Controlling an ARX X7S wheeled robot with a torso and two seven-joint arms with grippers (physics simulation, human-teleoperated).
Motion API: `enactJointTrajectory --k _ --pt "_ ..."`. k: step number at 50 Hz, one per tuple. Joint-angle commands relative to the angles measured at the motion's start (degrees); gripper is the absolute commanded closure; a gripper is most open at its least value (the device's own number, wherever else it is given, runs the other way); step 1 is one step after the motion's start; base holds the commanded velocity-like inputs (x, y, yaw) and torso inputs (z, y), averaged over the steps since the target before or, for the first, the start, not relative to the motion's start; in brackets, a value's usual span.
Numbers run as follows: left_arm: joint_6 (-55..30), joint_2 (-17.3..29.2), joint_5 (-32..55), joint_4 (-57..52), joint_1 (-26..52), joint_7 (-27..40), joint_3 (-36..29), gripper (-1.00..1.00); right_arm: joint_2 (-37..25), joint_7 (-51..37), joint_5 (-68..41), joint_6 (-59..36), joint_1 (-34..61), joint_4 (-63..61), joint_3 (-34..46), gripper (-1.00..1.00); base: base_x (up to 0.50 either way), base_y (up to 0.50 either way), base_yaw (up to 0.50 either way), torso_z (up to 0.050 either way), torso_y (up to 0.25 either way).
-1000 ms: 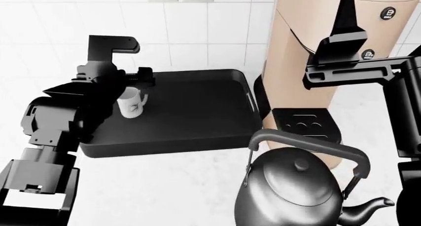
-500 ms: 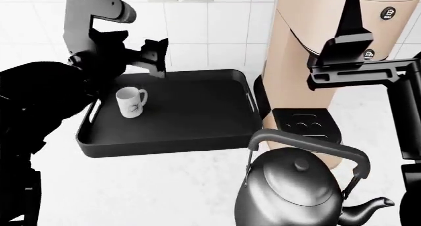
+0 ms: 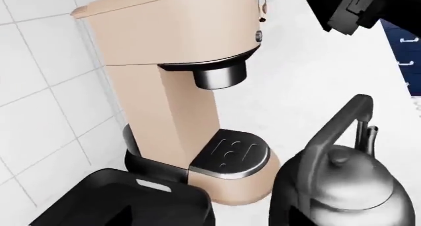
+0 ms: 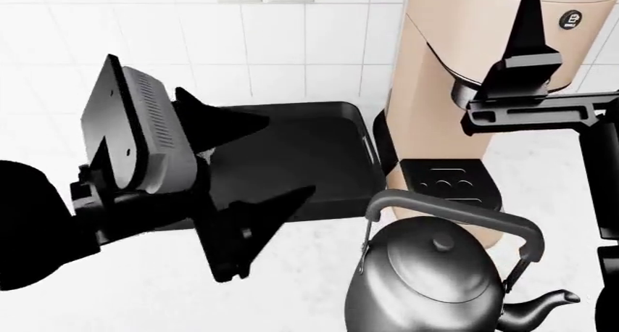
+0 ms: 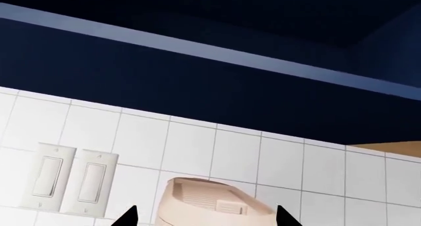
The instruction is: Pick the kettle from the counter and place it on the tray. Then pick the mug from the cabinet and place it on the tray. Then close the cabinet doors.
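The shiny grey kettle (image 4: 435, 277) stands on the white counter (image 4: 290, 296), in front of the dark tray (image 4: 320, 147); it also shows in the left wrist view as the kettle (image 3: 342, 186) beside the tray (image 3: 131, 204). My left gripper (image 4: 261, 165) hovers open and empty, close to the head camera and over the tray's left half. It hides the mug. My right gripper (image 4: 529, 9) is raised by the top of the coffee machine. In the right wrist view the right gripper (image 5: 205, 217) is open, with nothing between its tips.
A tall beige coffee machine (image 4: 454, 93) stands right of the tray and behind the kettle. Dark blue cabinet underside (image 5: 197, 63) hangs above the tiled wall with light switches (image 5: 66, 181). Blue drawer fronts (image 3: 404, 48) lie past the counter's edge.
My left gripper has lifted away from the mug on the tray and swung toward the head camera, now covering the mug. The right gripper has drifted slightly right.
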State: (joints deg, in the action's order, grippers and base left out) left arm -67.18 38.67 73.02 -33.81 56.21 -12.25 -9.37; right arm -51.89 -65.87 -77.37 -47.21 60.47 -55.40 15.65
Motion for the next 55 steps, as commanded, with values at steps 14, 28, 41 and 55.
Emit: enactJointTrajectory --k 14,28,41,55 --pt "-0.7 -0.8 5.5 -6.8 -3.6 -4.1 -2.9 -1.0 -0.4 1.0 1.9 1.2 -2.2 0.2 -0.1 -1.0 0.0 0.0 0.0 0.0 0.0" --pt "-1.4 -7.4 2.5 -1.9 1.7 -4.8 -8.5 -1.0 -1.4 2.2 3.5 2.7 -4.8 0.5 -0.7 -1.0 0.0 0.0 0.0 0.0 0.0" --pt "-2.8 -10.8 2.7 1.6 7.6 -4.3 -11.0 -1.0 -1.8 3.4 5.4 4.2 -7.3 1.0 -1.1 -1.0 0.0 0.0 0.0 0.0 0.0" --pt "-0.4 -13.6 -3.1 6.1 8.6 -7.3 -15.2 -1.0 -2.3 3.8 6.1 4.9 -8.5 1.0 -1.2 -1.0 0.0 0.0 0.0 0.0 0.0"
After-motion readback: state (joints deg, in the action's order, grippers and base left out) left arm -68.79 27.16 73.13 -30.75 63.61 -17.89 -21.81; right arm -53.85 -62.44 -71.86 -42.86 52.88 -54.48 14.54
